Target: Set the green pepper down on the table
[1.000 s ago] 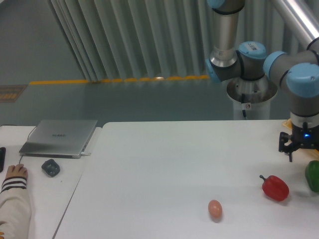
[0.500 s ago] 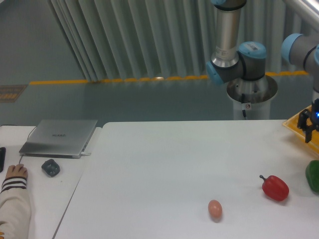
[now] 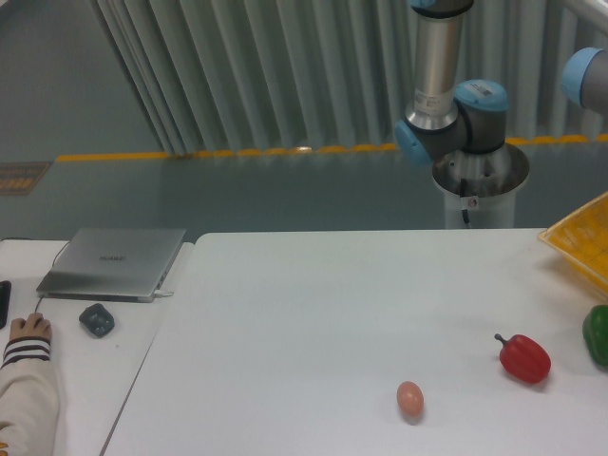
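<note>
Three loose items sit on the big white bench point(image 3: 313, 313) — green pepper point(image 3: 598, 334), red pepper point(image 3: 524, 358), egg point(image 3: 409, 398). The end effector is out of frame, so its state cannot be told, and no position can be given relative to it; only arm parts show: a grey upright tube with blue-capped joints point(image 3: 456, 119) behind the far edge of the bench, and another blue joint point(image 3: 587, 78) cut by the right border.

Green pepper: glossy, dark, resting on the bench surface at the extreme right edge of the view, partly cropped. Nothing touches it.

Red pepper: just left of the green one, apart from it, dark stem pointing left and slightly up. It lies on the bench.

Egg: small, tan-pink, further left and nearer the front edge, well apart from both peppers.

Yellow tray point(image 3: 582, 245): at the right border, above the green pepper in the picture, tilted corner visible with a grid-like pattern; its contents cannot be seen.

Second, smaller white bench point(image 3: 66, 370) to the left, close beside the big one with a narrow gap between. On it — a closed grey laptop point(image 3: 114, 261) and a small dark grey object point(image 3: 96, 319) in front of it. A person's hand point(image 3: 29, 328) in a striped cuff rests there at the left edge.

Background: grey ribbed curtain point(image 3: 247, 76), yellow floor line point(image 3: 218, 153).
</note>
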{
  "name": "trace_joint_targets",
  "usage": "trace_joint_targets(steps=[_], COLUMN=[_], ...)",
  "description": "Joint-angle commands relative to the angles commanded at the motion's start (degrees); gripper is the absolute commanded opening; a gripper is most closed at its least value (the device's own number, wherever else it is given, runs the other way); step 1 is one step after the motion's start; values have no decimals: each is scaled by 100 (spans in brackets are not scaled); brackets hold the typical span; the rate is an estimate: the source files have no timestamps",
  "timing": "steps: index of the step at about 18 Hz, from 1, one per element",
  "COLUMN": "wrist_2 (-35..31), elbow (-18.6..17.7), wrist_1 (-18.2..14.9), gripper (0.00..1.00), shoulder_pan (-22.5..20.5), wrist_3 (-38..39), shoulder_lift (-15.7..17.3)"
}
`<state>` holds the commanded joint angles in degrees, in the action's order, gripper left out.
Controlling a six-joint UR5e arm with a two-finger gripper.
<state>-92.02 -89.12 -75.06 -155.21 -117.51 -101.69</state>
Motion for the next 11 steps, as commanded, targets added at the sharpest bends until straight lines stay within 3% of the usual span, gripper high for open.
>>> trace_joint_targets(steps=[11], wrist_2=[35], elbow=[-97], wrist_1=[-9], gripper=[100], shoulder_pan=[-26], wrist_3=[0], shoulder_lift=[9])
